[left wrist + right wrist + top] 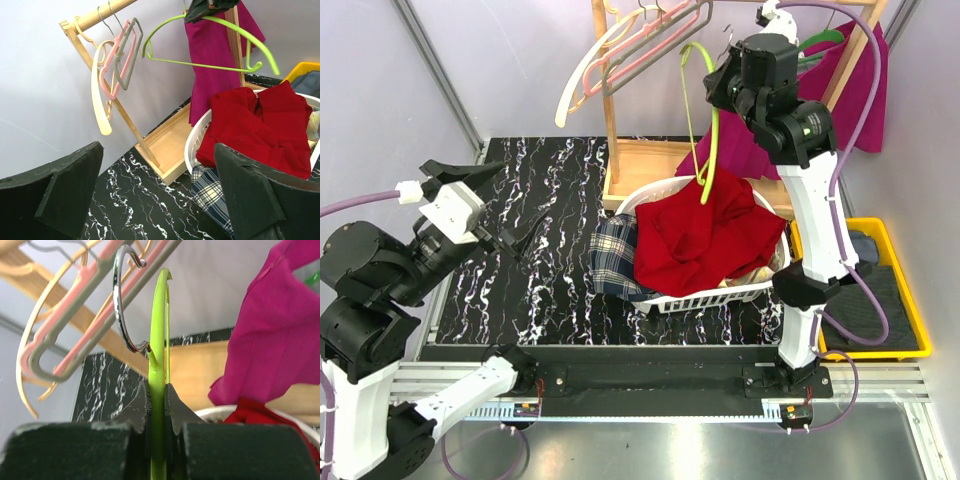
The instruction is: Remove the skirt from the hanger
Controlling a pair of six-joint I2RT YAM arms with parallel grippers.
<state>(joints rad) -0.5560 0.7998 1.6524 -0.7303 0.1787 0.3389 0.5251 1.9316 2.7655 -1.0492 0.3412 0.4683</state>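
Top external view showed the white basket (720,297) holding the red skirt (705,240), seemingly free of the green hanger (716,130) clamped in the right gripper (730,80). The left gripper (488,205) gaped empty. Raising the hanger straight up should avoid snagging the cloth.

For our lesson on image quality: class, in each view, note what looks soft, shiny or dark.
Top external: sharp, glare on the metal floor. Left wrist: left tool's fingers dark and soft, green hanger crisp. Right wrist: glints on the metal hook, right tool blurred.
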